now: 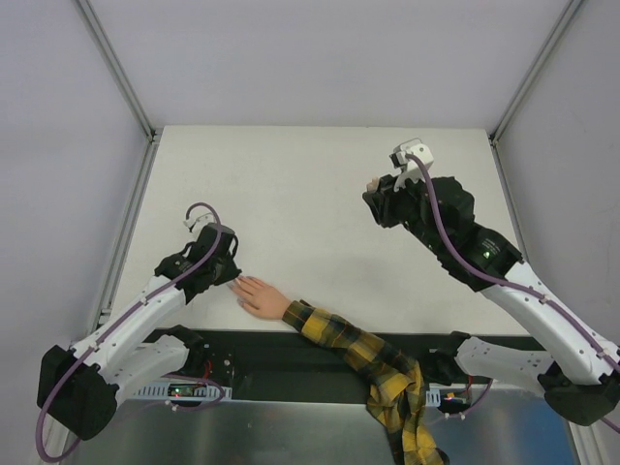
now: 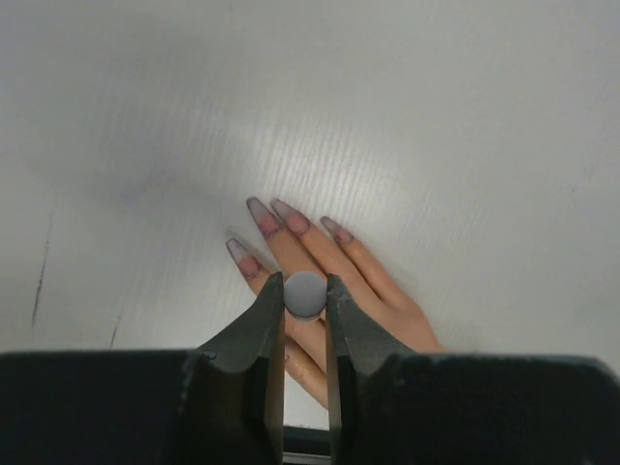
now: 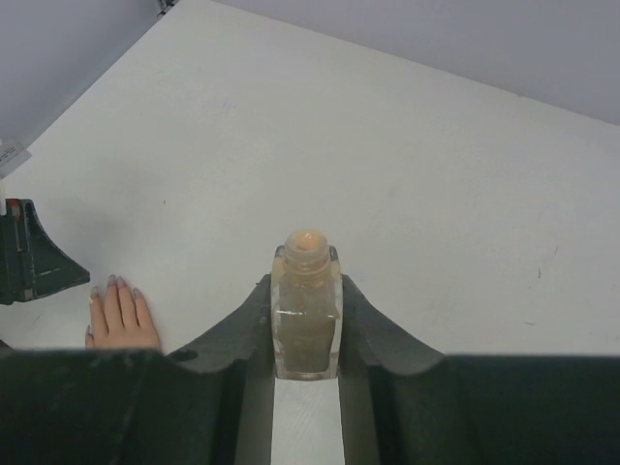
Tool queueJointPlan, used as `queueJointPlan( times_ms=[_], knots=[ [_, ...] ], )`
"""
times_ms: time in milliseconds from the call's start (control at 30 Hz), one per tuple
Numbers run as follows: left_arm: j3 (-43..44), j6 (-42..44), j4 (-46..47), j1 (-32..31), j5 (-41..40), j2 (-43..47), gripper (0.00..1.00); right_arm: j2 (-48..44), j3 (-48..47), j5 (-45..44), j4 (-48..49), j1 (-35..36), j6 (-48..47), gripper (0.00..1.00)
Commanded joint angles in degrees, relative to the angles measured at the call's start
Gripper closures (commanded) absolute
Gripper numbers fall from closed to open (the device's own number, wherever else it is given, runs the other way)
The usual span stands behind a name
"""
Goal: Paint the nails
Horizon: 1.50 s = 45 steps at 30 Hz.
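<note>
Nearest the arm bases: plaid sleeve (image 1: pixel 358 354) lying on the surface (image 1: pixel 320 184) and ending in a small hand (image 2: pixel 334 266), palm down, fingers fanned.
Nails (image 2: pixel 263 215): long, pale, pink-tinted, resting flat on the surface.
Left claw (image 2: pixel 305 298): pinching a round grey brush cap (image 2: pixel 305 294) just above the fingers, with the bristles hidden. Advisable: lower gently and stroke root to tip, one nail at a time.
Farther off, well apart: right claw (image 3: pixel 307 291), clamped on an uncapped polish bottle (image 3: pixel 307 320). Advisable: hold it steady against spilling.

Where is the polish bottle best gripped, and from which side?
Probably its square body, below the open neck: one jaw on each flat wall, coming from the side, as the right gripper holds the polish bottle. The neck is free.
</note>
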<state>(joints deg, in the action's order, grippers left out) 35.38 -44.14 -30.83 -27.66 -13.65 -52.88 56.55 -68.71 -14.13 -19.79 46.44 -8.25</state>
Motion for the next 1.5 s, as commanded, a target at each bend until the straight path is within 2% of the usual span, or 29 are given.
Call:
queueJointPlan(
  times_ms=[0, 767, 1467],
  knots=[
    [1.88, -0.08, 1.56, 0.33, -7.96, 1.74, 1.00, 3.64, -8.19, -1.87, -3.23, -0.29, -1.50, 1.00],
    [6.99, -5.25, -0.37, 2.96, -6.57, -11.01, 1.00, 8.48, -11.89, 8.67, -5.87, -6.97, -1.33, 1.00],
    [7.87, -4.99, 1.56, 4.37, -3.75, -16.37, 1.00, 9.89, -11.71, 10.17, -6.05, -8.47, -0.98, 1.00]
  ],
)
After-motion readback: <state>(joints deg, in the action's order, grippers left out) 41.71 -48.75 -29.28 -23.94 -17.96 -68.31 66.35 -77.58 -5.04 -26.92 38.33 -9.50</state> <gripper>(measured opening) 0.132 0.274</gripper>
